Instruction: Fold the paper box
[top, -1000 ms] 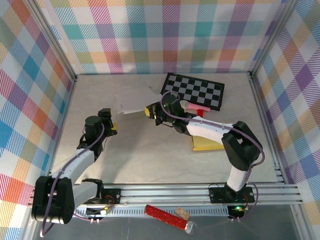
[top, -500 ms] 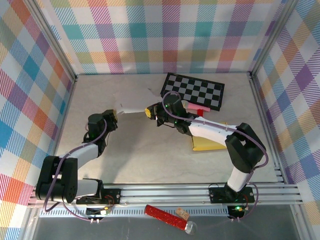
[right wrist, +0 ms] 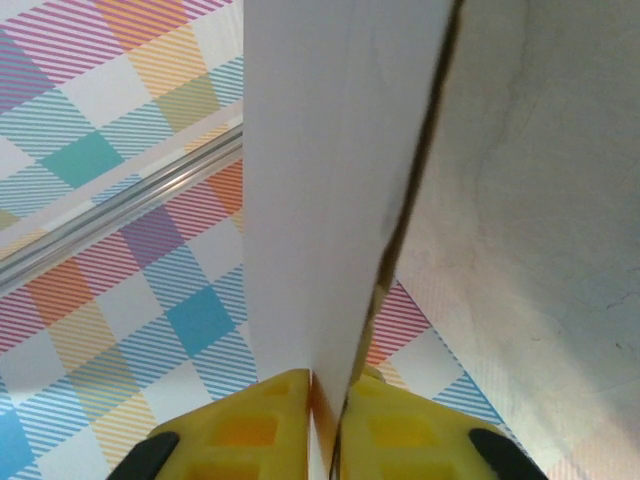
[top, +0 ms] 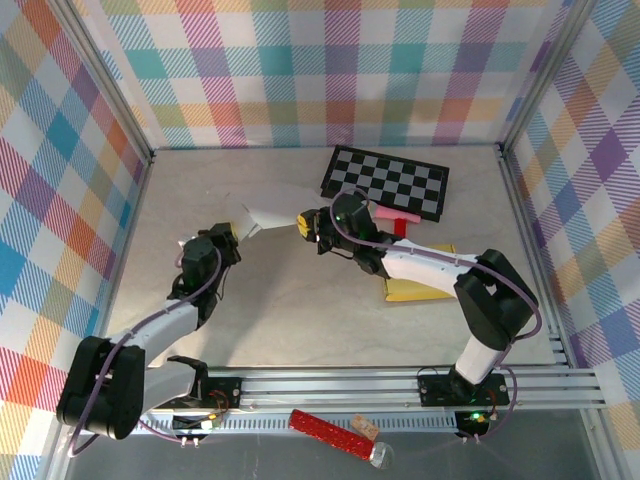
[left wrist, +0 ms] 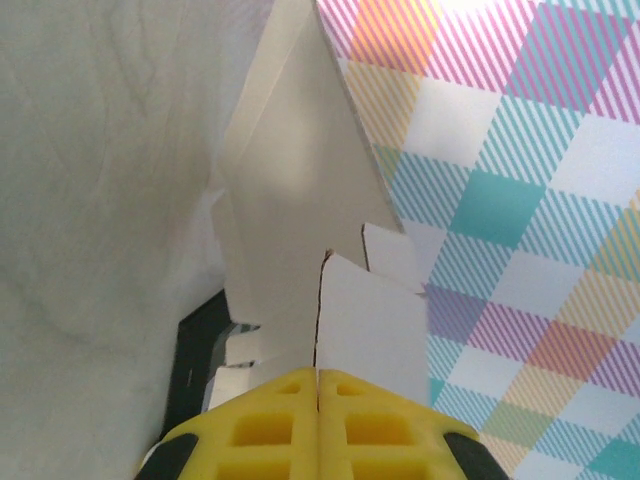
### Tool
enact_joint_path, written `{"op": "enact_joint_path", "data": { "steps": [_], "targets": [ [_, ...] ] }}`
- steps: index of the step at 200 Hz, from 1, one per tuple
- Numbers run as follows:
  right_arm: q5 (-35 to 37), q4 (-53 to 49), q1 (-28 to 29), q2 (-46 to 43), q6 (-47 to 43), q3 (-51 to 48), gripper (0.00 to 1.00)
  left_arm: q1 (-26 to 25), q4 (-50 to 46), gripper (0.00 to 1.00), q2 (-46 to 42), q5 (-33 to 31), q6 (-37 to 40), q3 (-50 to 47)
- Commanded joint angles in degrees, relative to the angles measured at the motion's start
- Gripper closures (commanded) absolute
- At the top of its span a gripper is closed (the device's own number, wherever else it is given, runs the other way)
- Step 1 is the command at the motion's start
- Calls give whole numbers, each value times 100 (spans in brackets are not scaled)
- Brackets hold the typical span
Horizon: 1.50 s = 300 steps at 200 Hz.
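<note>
From the top external view, the flattened white paper box (top: 268, 216) sits over the pale bench (top: 300, 310) between the two arms. Its left corner is hidden under the left claw (top: 230, 236) and its right end under the right claw (top: 305, 224), so the grips are hard to read there. In the left wrist view, the left claw (left wrist: 317, 390) presses its yellow pads together on a box flap, the lower flaps cut off behind them; in the right wrist view, the right claw (right wrist: 325, 400) is slightly open around the sheet's edge, which runs off the frame's top.
</note>
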Motion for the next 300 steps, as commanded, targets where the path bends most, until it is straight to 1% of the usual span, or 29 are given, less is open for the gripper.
{"op": "enact_joint_path", "data": {
  "steps": [1, 29, 44, 58, 73, 92, 104, 118, 135, 146, 162, 181, 199, 233, 264, 270, 275, 282, 288, 289, 295, 300],
  "targets": [
    [202, 364, 131, 2, 103, -22, 82, -230, -69, 100, -172, -232, 6, -130],
    [304, 402, 159, -43, 121, -76, 90, -233, -144, 100, -244, -280, 0, -163],
    [358, 378, 159, -81, 121, -103, 97, -242, -159, 100, -250, -258, 17, -152],
    [379, 292, 163, -110, 127, -116, 99, -242, -164, 100, -256, -268, 25, -155],
    [325, 243, 155, -131, 164, -128, 94, -242, -196, 100, -278, -291, 33, -159],
    [280, 178, 150, -214, 126, -132, 80, -242, -366, 100, -376, -346, 66, -138],
    [238, 54, 150, -341, 93, -159, 75, -242, -480, 100, -443, -393, 99, -124],
    [171, -121, 165, -517, -16, -183, 71, -242, -509, 100, -468, -401, 124, -120],
    [200, -256, 220, -687, -46, -324, 70, -272, -442, 100, -432, -391, 122, -115],
    [217, -203, 253, -721, -21, -445, 72, -303, -412, 100, -416, -417, 111, -129],
    [240, -79, 289, -690, 47, -564, 78, -345, -427, 100, -412, -457, 128, -118],
    [280, -94, 291, -698, 26, -579, 79, -373, -427, 100, -424, -484, 133, -135],
    [305, -162, 299, -732, -10, -553, 83, -391, -462, 100, -455, -505, 141, -146],
    [240, -394, 308, -834, -37, -558, 84, -409, -574, 100, -585, -540, 155, -173],
    [373, -707, 308, -993, -87, -520, 100, -413, -733, 100, -699, -523, 230, -145],
    [408, -778, 308, -1006, -90, -487, 100, -409, -823, 100, -722, -489, 271, -95],
    [432, -838, 308, -1018, -111, -434, 100, -409, -946, 90, -759, -453, 300, -45],
    [455, -928, 308, -1037, -177, -347, 100, -410, -1141, 72, -830, -388, 304, 50],
    [468, -1035, 308, -1046, -246, -241, 100, -409, -1390, 59, -909, -309, 539, 164],
    [466, -1054, 308, -1046, -256, -221, 100, -409, -1445, 59, -927, -297, 587, 185],
    [470, -1227, 301, -1059, -313, -100, 100, -409, -1874, 47, -1040, -218, 727, 357],
    [481, -1349, 300, -1074, -366, 7, 100, -409, -2322, 41, -1150, -150, 880, 552]
  ]
}}
